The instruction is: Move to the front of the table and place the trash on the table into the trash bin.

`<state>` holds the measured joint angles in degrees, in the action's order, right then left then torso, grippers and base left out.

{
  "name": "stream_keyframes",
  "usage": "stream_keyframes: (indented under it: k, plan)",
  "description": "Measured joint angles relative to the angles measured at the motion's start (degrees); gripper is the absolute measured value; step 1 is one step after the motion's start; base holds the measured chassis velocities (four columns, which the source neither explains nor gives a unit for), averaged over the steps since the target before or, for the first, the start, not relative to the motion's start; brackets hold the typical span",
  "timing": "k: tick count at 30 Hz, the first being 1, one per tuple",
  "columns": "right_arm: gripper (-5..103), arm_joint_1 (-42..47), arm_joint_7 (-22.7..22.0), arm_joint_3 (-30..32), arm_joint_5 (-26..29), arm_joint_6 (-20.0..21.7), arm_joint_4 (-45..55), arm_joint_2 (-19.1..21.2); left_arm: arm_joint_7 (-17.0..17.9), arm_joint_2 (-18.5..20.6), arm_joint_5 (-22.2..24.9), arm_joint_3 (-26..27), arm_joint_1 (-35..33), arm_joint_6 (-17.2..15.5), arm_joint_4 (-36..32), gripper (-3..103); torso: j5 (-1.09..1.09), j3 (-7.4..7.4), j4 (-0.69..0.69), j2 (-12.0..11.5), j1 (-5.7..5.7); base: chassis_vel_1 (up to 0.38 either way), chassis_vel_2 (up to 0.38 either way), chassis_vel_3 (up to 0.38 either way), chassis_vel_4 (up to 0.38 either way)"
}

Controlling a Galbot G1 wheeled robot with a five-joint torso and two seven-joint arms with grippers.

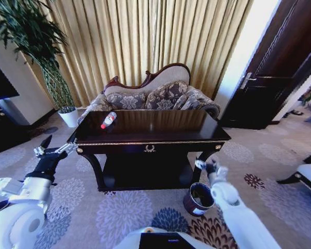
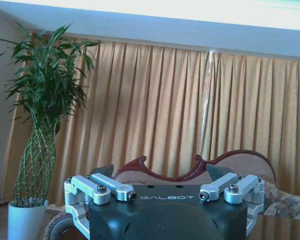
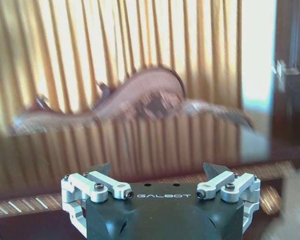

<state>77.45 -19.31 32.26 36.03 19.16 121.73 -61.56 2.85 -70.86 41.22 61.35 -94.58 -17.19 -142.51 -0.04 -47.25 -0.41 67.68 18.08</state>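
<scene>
- The counter [image 1: 150,136] stands straight ahead of me: long, low and rectangular, of glossy black-brown wood with a thin gold line along its top edge, a small gold emblem at the middle of its front rail, and a lower shelf in shadow.
- Its polished top mirrors the sofa [image 1: 155,96] and the gold curtains [image 1: 145,36] behind it.
- A clear plastic bottle [image 1: 108,120] with a red label lies on its side near the counter's far left corner, well apart from both of my arms.
- The trash bin [image 1: 197,199] sits on the patterned carpet [image 1: 119,212] just beside the counter's front right leg; it is a small round dark bucket with a pale rim and a white label low on its side.
- My left gripper [image 1: 45,146] hangs off the counter's front left corner, level with the top, its fingers spread apart and closed on nothing; the left wrist view shows both dark fingertips [image 2: 103,171] wide of each other, facing the sofa back and curtains.
- My right gripper [image 1: 211,167] is moving fast beside the counter's front right leg, directly above the trash bin; in the right wrist view its fingertips [image 3: 216,169] are likewise apart and empty, pointed at the counter's edge.
- A tall potted plant [image 1: 39,46] in a white pot stands left of the sofa.
</scene>
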Motion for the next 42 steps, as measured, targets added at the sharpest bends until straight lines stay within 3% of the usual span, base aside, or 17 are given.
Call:
stream_keyframes:
  k: [11, 22, 42]
  plan:
    - [100, 4.45, -0.66, 0.77, -3.72, 1.55, 13.37, 0.33, 0.04, 0.13, -0.42, 0.32, -0.19, -1.01, 0.45, 100, 0.03, 0.00, -0.03, 0.00, 0.00, 0.000, 0.000, 0.000, 0.000]
    - [100, 3.98, 1.33, 0.17, -5.49, 2.09, 11.94, 0.04, 3.04, 1.54, -1.66, 0.64, 0.64, -5.95, 0.35, 100, 0.04, -0.01, -0.02, 0.00, 0.00, 0.000, 0.000, 0.000, 0.000]
    - [100, 3.92, 2.71, -0.44, -5.09, 2.68, 14.32, 1.14, 3.36, 2.10, -2.10, 0.73, 0.47, -8.18, -0.21, 100, 0.04, 0.00, -0.02, 0.00, -0.01, -0.006, 0.003, 0.005, -0.002]
